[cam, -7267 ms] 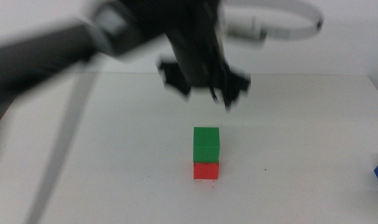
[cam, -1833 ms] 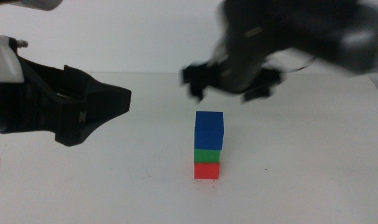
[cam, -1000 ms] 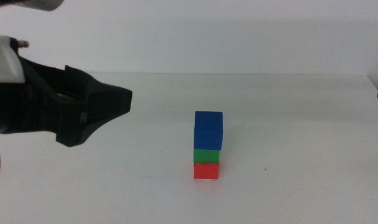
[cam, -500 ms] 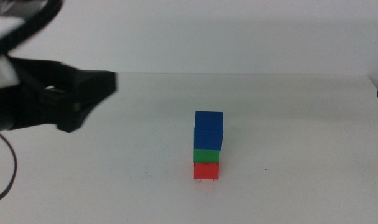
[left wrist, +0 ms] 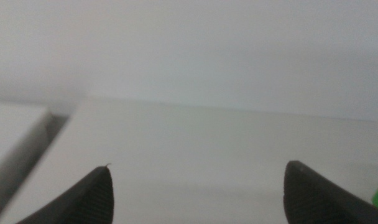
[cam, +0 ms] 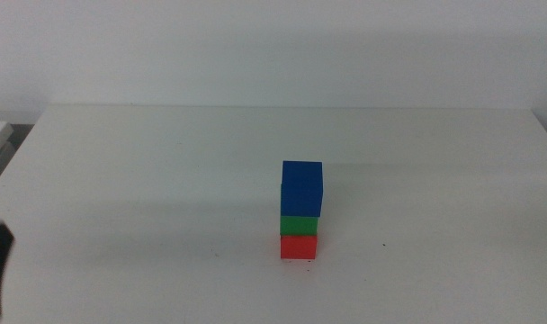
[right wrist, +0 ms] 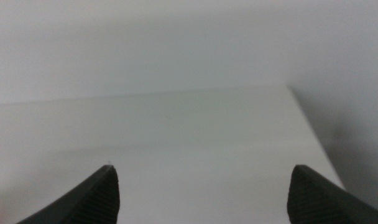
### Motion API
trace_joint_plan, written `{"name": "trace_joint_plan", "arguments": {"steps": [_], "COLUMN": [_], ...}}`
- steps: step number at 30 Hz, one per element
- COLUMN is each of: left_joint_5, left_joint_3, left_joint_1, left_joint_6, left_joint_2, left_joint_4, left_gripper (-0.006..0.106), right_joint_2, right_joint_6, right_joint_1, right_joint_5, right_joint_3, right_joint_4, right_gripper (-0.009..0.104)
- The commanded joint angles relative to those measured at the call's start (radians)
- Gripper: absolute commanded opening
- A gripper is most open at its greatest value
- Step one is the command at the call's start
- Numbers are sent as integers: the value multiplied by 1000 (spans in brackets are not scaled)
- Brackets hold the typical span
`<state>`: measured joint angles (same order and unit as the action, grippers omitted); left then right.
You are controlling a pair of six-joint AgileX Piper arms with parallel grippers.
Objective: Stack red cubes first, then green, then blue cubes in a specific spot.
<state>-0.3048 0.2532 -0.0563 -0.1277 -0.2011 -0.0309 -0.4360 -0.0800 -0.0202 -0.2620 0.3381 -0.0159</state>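
Left arm almost withdrawn from view, both end effectors spread apart, blue cube point(cam: 301, 187) atop green point(cam: 299, 224), red cube point(cam: 298, 246) beneath

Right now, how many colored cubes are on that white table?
3, all in one stack on the table: the red cube at the bottom, the green cube on it, the blue cube on top. None seems hidden.
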Motion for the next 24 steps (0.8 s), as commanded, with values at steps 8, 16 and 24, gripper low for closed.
{"name": "trace_joint_plan", "arguments": {"steps": [8,16,24], "left_joint_5": [53,111,111], "left_joint_3": [-206,-253,-253], "left_joint_1": [5,5,5], "left_joint_6": [-3,-3,-1], "left_joint_2": [201,201,201], "left_joint_4": [-39,-3,-3], "left_gripper": [94,94,94], "right_joint_2": [433,436,436], "right_joint_6": [2,-1,-1], "right_joint_1": [-49,-49,-49], "right_joint_5": [23,23,28], "right_joint_3": [-295,-338,-338], "right_joint_4": [-55,-87,-83], "right_gripper": [93,93,93]}}
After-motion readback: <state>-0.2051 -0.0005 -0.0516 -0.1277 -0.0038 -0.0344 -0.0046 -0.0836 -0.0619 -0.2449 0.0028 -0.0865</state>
